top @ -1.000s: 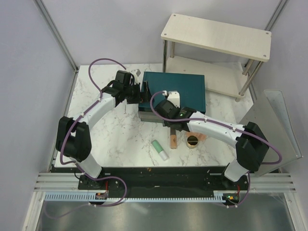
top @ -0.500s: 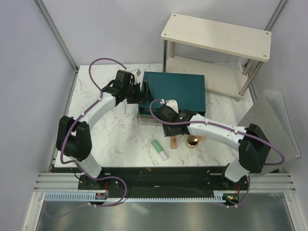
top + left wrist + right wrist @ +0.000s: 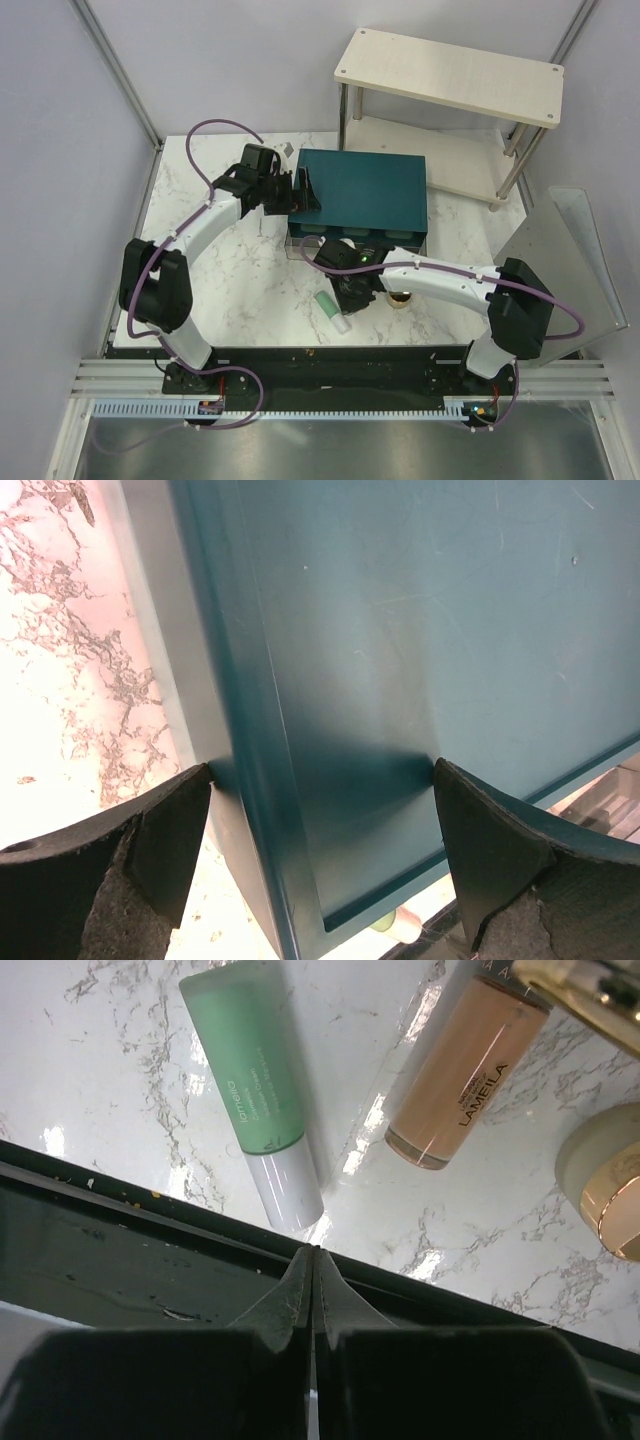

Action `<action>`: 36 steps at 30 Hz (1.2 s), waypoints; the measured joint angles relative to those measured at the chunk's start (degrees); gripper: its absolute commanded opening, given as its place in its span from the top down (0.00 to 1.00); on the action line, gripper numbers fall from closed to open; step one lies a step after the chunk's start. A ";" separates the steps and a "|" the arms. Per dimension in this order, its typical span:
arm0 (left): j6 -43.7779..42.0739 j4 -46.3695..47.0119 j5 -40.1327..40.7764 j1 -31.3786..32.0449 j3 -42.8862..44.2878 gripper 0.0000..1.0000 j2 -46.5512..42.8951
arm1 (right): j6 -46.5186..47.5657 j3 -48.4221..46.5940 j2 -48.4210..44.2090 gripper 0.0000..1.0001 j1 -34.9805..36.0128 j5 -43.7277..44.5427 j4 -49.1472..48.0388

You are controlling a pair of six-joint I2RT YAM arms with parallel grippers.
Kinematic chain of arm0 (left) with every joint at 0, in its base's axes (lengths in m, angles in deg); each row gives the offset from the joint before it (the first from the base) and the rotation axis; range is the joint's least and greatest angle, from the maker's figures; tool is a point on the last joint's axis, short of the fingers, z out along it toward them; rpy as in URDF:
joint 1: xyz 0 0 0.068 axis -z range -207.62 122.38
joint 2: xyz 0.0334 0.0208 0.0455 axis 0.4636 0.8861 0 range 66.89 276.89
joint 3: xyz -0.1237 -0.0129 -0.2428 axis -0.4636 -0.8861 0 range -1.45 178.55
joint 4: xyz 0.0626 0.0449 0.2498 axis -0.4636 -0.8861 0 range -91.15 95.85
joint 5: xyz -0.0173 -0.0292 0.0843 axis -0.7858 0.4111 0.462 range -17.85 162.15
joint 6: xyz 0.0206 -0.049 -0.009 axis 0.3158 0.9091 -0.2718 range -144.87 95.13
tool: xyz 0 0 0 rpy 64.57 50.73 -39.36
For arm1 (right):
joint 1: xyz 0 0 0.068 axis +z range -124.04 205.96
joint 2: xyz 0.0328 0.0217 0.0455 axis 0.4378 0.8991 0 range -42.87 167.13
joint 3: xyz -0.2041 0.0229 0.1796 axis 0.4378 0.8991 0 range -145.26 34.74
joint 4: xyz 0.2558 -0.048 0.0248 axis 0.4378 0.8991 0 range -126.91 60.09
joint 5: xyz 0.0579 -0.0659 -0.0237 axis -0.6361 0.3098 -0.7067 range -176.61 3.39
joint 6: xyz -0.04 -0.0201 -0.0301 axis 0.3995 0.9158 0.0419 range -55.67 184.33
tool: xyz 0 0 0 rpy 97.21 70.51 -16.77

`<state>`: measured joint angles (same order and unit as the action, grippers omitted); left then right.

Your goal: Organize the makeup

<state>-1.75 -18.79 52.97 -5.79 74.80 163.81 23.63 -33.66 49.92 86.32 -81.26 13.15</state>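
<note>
Hovering by the mint-green tube (image 3: 245, 1090), right gripper (image 3: 312, 1255) (fingers (image 3: 285, 1305) pressed together) points down.

peach tube (image 3: 468, 1072): cap end cut off | compact (image 3: 602, 1188): cut by right edge

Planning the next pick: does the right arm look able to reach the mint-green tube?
Probably yes: the right gripper hangs close by the mint-green tube, nothing between them, though its jaws are shut and must open first.

A teal box (image 3: 365, 190) sits on the marble table (image 3: 230, 290) near a white shelf (image 3: 450, 75).
</note>
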 measured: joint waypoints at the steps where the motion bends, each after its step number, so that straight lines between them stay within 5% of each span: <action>1: -0.02 -0.13 0.02 0.00 0.11 0.03 0.00 | 0.04 -0.52 0.00 0.86 0.02 -0.15 0.79; 10: -0.48 -1.27 0.22 0.02 0.94 0.02 0.17 | 4.68 -1.90 -5.60 0.24 0.31 -1.07 2.34; 13: -0.66 -1.60 0.20 0.02 1.22 0.02 0.37 | 7.96 -0.04 -8.28 0.14 0.79 -1.97 0.00; 22: -1.22 -2.49 0.15 0.02 1.92 0.02 0.70 | 17.09 2.99 -6.95 0.12 3.17 -1.68 -4.83; 36: -1.99 -3.58 0.24 0.17 2.75 0.02 0.98 | 24.11 1.81 6.97 0.27 3.19 0.02 -13.75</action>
<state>-3.74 -22.38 53.22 -5.62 77.56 164.80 47.73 -31.84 56.90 89.51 -81.24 -0.60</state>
